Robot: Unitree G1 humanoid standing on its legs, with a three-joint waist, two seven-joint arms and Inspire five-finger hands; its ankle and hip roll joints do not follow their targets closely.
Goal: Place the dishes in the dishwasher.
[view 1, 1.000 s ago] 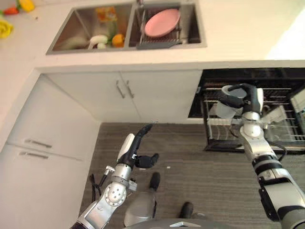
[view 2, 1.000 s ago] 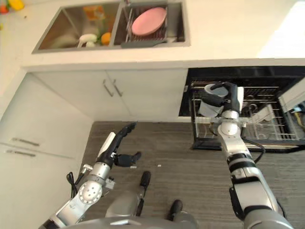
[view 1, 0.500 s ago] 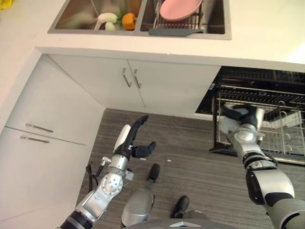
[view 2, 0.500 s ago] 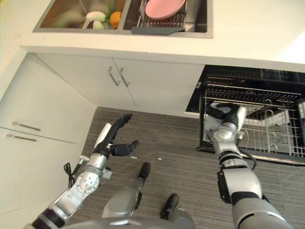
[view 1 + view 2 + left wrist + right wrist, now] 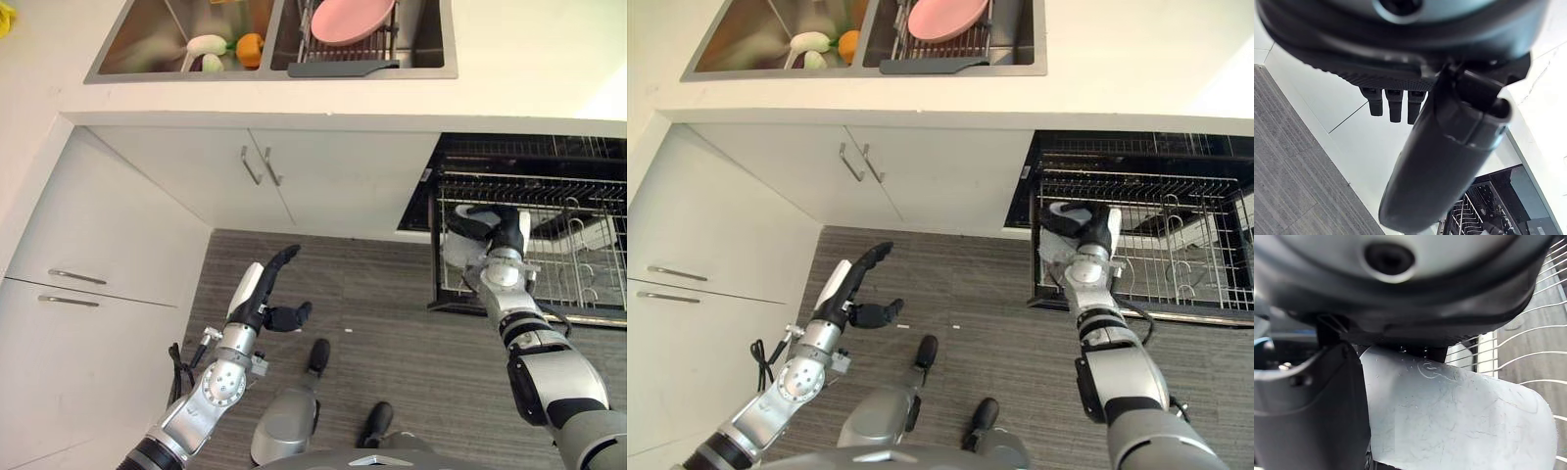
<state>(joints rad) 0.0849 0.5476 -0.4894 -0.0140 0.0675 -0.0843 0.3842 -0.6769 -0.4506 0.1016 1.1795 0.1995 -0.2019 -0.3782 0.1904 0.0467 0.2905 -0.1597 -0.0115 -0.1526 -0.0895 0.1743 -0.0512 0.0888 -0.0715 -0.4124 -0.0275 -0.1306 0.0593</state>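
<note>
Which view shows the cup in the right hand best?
Right wrist view: the pale cup sits close up against the right hand, the dishwasher rack behind. In the eye views it is a small pale shape under that hand.

Since a second ago the right hand (image 5: 493, 227) drops from above the rack's (image 5: 578, 250) left end to down inside it, carrying the pale cup (image 5: 1459, 416) with it, fingers curled round it as before. The left hand (image 5: 265, 299) shows almost no change, its fingers straight over the floor.
</note>
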